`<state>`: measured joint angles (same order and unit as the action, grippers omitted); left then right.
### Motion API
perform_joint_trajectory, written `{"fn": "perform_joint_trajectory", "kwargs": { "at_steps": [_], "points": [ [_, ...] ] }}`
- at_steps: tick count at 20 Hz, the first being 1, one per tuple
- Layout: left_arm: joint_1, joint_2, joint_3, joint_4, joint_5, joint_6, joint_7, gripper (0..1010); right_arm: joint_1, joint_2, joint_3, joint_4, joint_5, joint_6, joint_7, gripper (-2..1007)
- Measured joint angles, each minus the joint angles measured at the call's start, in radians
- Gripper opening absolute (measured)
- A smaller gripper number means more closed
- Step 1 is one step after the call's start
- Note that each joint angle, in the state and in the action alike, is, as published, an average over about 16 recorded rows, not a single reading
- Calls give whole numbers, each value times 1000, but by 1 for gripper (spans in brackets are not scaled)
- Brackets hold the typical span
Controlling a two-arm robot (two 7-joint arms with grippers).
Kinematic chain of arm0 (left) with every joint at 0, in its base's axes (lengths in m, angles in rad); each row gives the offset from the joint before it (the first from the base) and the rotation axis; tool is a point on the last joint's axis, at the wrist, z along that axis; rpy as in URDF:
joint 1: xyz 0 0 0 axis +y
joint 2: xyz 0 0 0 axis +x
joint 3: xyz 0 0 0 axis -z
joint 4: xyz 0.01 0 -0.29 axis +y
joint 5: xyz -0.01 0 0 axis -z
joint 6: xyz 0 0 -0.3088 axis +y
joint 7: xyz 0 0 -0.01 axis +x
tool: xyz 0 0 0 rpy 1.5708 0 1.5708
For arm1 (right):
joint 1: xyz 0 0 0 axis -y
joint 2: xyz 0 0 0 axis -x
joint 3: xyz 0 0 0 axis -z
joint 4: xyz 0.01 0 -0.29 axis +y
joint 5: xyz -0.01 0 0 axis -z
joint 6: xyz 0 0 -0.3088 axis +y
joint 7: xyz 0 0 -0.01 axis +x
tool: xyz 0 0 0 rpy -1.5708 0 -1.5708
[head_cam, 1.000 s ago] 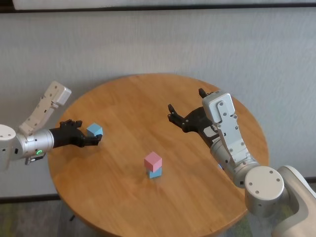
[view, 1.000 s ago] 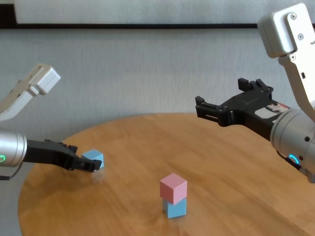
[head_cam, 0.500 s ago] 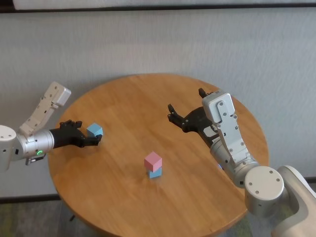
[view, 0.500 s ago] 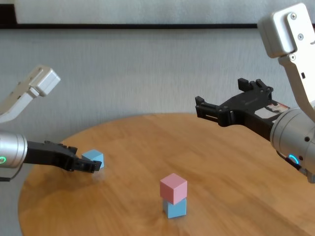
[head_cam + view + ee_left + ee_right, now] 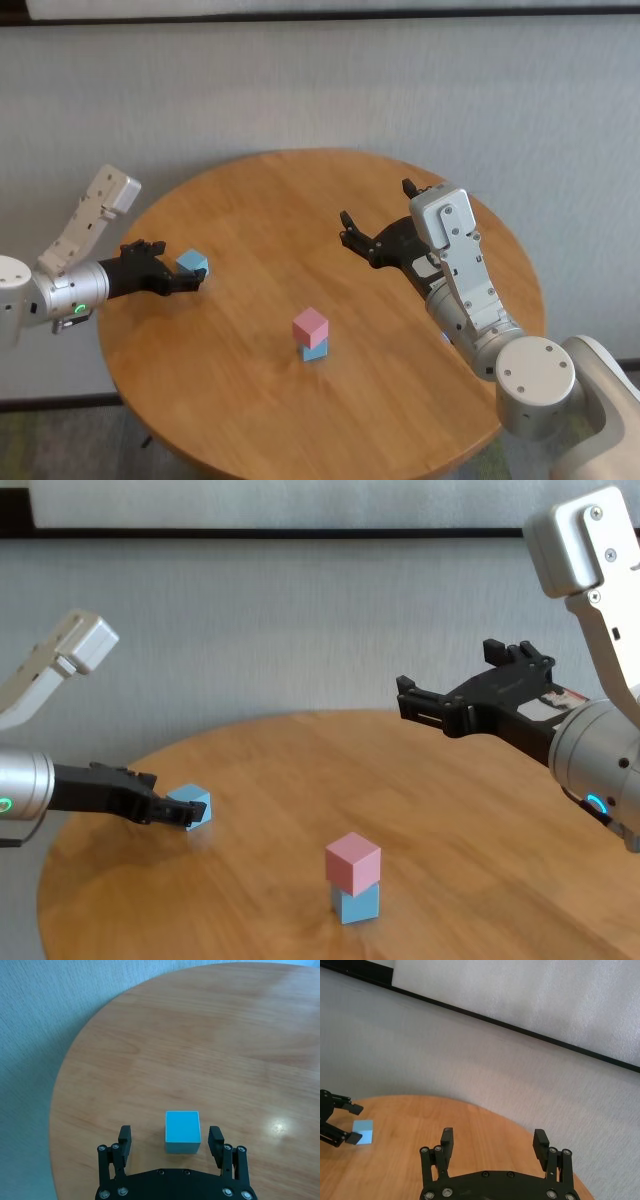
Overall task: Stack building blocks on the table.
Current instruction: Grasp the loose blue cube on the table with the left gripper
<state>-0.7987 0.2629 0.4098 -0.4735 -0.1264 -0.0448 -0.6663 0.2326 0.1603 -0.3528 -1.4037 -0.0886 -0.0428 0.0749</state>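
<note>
Now, left gripper (image 5: pixel 171 1140): low over the left side of the table (image 5: pixel 400 400), jaws spread wide with a light blue block (image 5: pixel 183 1132) sitting between the fingertips; clear gaps on both sides in the left wrist view, so nothing is clamped.
Lone blue block: resting on the wood near the table's left edge, well apart from the stack; from the head view (image 5: pixel 191 264) it sits right at the fingertips, and whether one finger brushes it is hard to say from there.
Right gripper (image 5: pixel 378 222): hanging in the air above the far right part of the table, jaws wide apart, holding nothing; its own wrist view (image 5: pixel 492 1142) shows only wall and tabletop between the fingers.
Stack: pink block (image 5: pixel 310 325) sits on top of a second light blue block (image 5: pixel 314 349), turned slightly against it, near the middle of the table towards the near side.
Stack from the chest view: pink (image 5: pixel 352 862) over blue (image 5: pixel 355 903), both upright, no gripper close to them.
</note>
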Motion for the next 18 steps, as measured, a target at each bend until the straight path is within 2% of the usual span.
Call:
{"fn": "perform_joint_trajectory", "kwargs": {
  "at_steps": [10, 18],
  "points": [
    [-6, -10, -14, 27, 2, -26, -1, 1000, 0, 0, 0, 0, 0, 0, 0, 1005],
    [-11, -14, -19, 39, 4, -34, -2, 1000, 0, 0, 0, 0, 0, 0, 0, 1005]
  ]
}}
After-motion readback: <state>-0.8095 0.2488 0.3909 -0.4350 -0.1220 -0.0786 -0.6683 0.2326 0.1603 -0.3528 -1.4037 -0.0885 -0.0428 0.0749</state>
